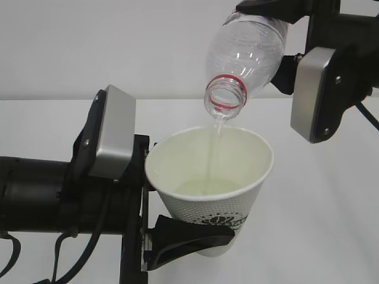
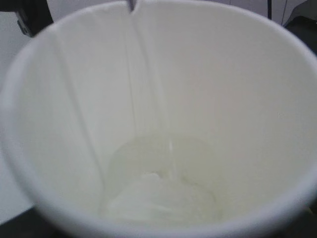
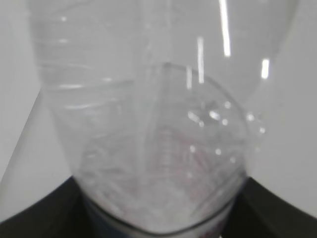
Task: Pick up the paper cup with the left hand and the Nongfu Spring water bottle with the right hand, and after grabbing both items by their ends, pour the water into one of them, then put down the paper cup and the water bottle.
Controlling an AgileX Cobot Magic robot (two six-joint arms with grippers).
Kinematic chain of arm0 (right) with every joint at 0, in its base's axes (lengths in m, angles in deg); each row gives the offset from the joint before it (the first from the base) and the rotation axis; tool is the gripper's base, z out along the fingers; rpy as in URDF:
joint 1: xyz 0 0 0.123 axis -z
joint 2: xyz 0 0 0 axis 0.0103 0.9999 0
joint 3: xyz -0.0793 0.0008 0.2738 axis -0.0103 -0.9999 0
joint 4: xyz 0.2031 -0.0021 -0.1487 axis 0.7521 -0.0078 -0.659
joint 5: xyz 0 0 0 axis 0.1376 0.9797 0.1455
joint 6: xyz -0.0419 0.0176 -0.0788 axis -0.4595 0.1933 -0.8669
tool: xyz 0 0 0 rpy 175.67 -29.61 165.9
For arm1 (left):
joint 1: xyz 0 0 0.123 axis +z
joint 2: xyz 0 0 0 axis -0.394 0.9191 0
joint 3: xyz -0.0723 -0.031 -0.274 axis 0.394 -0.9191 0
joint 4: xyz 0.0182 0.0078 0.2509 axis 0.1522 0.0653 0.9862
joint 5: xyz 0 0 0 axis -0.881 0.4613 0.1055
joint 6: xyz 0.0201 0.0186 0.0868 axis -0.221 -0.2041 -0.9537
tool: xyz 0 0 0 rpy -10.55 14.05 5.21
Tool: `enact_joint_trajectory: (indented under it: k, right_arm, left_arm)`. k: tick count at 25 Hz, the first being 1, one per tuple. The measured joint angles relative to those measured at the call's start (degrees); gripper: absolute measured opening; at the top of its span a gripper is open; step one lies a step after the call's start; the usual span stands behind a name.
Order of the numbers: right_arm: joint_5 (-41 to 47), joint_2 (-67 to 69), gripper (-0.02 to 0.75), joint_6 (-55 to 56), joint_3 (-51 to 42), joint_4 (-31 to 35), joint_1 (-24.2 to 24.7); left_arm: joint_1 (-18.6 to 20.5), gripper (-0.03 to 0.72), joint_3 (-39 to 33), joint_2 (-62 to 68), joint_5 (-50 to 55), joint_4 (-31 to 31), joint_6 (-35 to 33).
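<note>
My left gripper [image 1: 200,220] is shut on the white paper cup [image 1: 208,177], which stands upright above the table; one black finger [image 1: 188,236] wraps its lower side. Above it hangs the clear Nongfu Spring water bottle [image 1: 247,52], tilted mouth-down with its red neck ring over the cup. My right gripper [image 1: 267,16] is shut on the bottle's far end. A thin stream of water [image 1: 217,135] falls from the mouth into the cup. In the left wrist view the cup's inside [image 2: 208,99] fills the frame, with a pool of water [image 2: 158,193] at the bottom. The bottle [image 3: 148,124] fills the right wrist view.
A white table [image 1: 331,225] spreads under both arms, and a plain pale wall [image 1: 89,41] stands behind. The left arm's black body and cables [image 1: 53,201] lie along the left side. The right wrist's grey plate [image 1: 320,94] hangs at the upper right.
</note>
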Motion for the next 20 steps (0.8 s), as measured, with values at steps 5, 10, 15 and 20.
enact_joint_trajectory:
  k: [5,10,15,20]
  right_arm:
    - [0.0,0.0,0.468,0.0,0.0,0.0,0.0]
    - [0.0,0.0,0.468,0.0,0.0,0.0,0.0]
    - [0.0,0.0,0.468,0.0,0.0,0.0,0.0]
    - [0.0,0.0,0.468,-0.1,0.0,0.0,0.0]
  left_arm:
    - [0.0,0.491,0.0,0.0,0.0,0.0,0.0]
    - [0.0,0.491,0.0,0.0,0.0,0.0,0.0]
    - [0.0,0.491,0.0,0.0,0.0,0.0,0.0]
    - [0.0,0.491,0.0,0.0,0.0,0.0,0.0]
